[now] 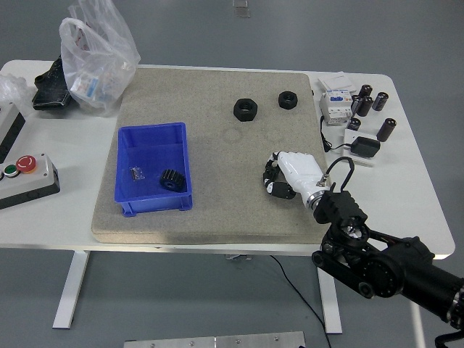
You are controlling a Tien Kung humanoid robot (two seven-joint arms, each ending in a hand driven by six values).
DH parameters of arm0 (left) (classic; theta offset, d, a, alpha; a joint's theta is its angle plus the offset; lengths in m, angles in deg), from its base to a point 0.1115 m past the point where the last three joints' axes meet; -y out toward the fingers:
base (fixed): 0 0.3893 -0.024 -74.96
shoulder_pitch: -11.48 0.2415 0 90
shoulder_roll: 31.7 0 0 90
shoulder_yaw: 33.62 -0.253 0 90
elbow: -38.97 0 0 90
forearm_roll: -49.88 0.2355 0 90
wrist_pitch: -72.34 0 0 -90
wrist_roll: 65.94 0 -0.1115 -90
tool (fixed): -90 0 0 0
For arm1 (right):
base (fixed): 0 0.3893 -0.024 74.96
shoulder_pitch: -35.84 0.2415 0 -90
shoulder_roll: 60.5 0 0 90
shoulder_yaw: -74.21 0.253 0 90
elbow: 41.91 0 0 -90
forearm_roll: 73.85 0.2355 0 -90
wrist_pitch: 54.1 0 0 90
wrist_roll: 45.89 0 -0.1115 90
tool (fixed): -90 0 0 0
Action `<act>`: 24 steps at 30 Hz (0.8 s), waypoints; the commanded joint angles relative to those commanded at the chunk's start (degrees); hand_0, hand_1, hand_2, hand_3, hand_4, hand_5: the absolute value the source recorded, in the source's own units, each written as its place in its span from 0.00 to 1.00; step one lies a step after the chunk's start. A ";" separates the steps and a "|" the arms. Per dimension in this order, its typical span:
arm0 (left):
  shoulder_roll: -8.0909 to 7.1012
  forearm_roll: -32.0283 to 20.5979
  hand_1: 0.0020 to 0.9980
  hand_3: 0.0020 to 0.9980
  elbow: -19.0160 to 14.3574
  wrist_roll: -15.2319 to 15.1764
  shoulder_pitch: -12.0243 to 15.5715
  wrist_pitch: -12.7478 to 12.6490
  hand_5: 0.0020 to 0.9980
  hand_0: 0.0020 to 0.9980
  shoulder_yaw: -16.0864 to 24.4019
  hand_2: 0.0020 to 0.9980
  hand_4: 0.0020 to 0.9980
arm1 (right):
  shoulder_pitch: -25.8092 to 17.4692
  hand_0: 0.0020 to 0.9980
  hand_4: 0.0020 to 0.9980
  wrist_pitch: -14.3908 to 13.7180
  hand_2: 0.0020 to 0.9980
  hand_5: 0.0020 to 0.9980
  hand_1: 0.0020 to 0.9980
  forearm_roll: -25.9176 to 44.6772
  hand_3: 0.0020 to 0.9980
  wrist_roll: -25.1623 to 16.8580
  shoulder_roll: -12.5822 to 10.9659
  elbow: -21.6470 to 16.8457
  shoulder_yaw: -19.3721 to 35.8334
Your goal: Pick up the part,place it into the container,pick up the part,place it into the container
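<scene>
A blue bin (pixel 127 204) stands on the left of the tan mat (pixel 217 210). Inside it lie a black gear (pixel 172 179) near its right wall and a small dark bit (pixel 136 172). Two black hex nuts (pixel 246 109) (pixel 288 99) rest at the mat's far right. My right hand (pixel 275 178), white with black fingertips, hovers low over the mat's right front, well to the right of the bin and in front of the nuts. Its fingers are curled in around a small black part. The left arm is out of view.
A plastic bag (pixel 96 55) and a black object (pixel 49 85) sit at the far left. A button box (pixel 26 177) lies left of the mat. To the right are a white module (pixel 336 102), several black cylinders (pixel 371 101) and a black adapter (pixel 365 147) with a cable.
</scene>
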 joint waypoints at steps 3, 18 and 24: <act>-0.01 -0.08 0.46 0.63 0.00 -0.03 -0.03 -0.03 0.24 0.67 -0.02 0.53 0.62 | 0.69 0.27 0.18 -0.37 0.26 0.15 0.46 -0.34 0.45 -0.13 -0.45 -1.01 -0.35; -0.14 -0.35 0.46 0.63 0.00 0.11 -0.04 -0.04 0.24 0.67 -0.19 0.53 0.63 | 10.17 0.28 0.18 0.12 0.31 0.08 0.47 -1.39 0.47 0.98 4.22 -13.01 -9.22; -0.16 0.01 0.46 0.63 0.00 0.38 0.27 -0.03 0.24 0.67 0.23 0.53 0.63 | 10.67 0.28 0.20 0.58 0.42 0.06 0.49 -2.66 0.56 1.06 6.58 -15.03 -11.39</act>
